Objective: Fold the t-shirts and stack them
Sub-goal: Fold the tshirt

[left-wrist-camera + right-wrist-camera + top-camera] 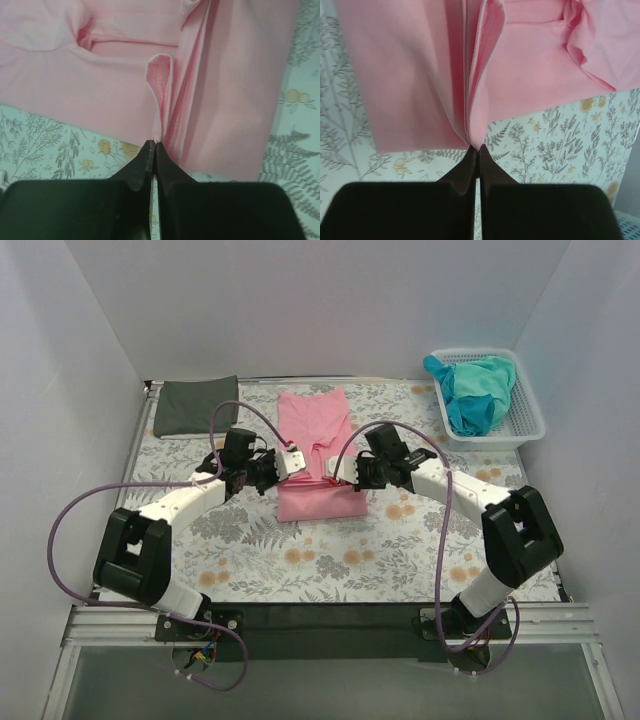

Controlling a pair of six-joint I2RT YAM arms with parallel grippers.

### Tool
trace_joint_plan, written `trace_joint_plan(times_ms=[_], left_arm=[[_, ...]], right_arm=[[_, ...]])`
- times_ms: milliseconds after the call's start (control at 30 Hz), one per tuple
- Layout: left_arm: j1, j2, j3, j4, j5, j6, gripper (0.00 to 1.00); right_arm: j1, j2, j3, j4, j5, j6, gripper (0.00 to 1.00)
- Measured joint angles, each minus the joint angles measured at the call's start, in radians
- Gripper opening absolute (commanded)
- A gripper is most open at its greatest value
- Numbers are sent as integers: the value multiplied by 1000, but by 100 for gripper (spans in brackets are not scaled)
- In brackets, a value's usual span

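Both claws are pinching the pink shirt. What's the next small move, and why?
Probably draw both claws slightly apart before laying the fold down. The left claw and right claw are each shut on a side of the light pink cloth t-shirt, which bunches into pleats at both pinches.

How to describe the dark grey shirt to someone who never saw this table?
On the floral tablecloth, look to the far left corner. The dark grey shirt lies there, folded flat; the pink shirt is mid-table and the teal shirt is crumpled in a basket.
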Motion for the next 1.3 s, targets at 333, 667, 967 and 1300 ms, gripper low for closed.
trace_joint_plan(times_ms=[333,667,967,1300], left_arm=[[76,251,199,69,6,34,0],[105,401,320,92,6,54,0],[117,486,393,105,-27,20,31],[165,407,395,98,-48,-139,37]], right_arm=[[-71,206,198,19,-25,-42,1],[-98,352,346,22,-24,-53,1],[-113,412,443,18,6,-11,45],[-160,317,521,10,-14,168,27]])
